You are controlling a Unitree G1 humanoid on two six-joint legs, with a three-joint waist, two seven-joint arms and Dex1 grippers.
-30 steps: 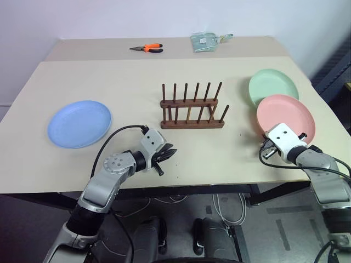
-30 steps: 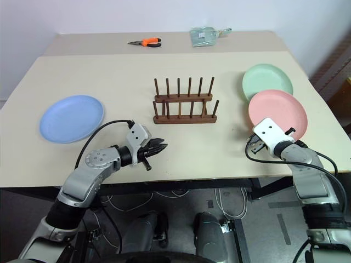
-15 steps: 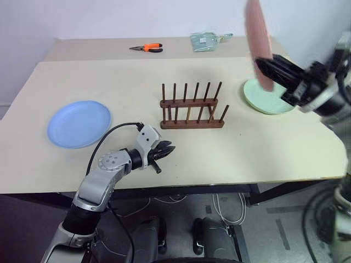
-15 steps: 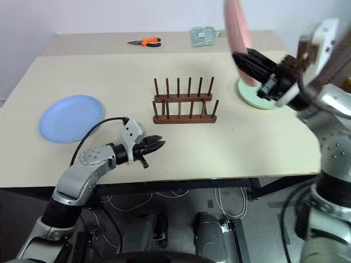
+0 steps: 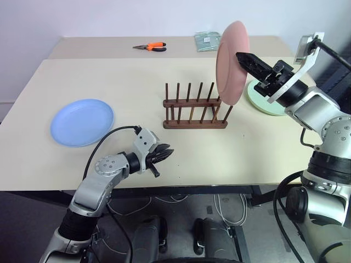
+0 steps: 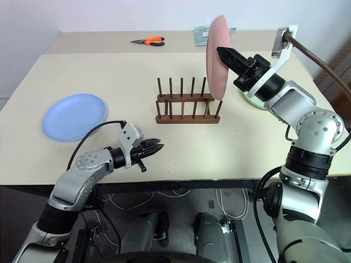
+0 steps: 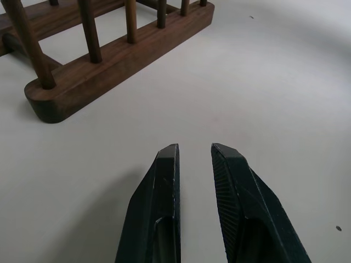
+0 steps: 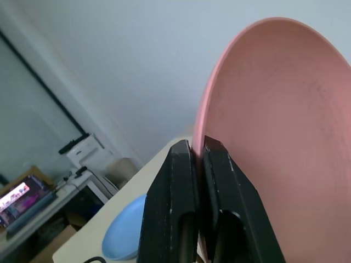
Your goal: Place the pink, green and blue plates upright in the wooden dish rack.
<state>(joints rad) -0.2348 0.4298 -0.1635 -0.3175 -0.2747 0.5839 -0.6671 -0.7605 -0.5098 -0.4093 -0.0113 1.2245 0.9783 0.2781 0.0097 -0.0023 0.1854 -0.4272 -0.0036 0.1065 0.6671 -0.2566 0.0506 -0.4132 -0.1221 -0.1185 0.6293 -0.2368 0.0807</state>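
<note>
Bright, even light, soft shadows, sharp frames without glare or blur
</note>
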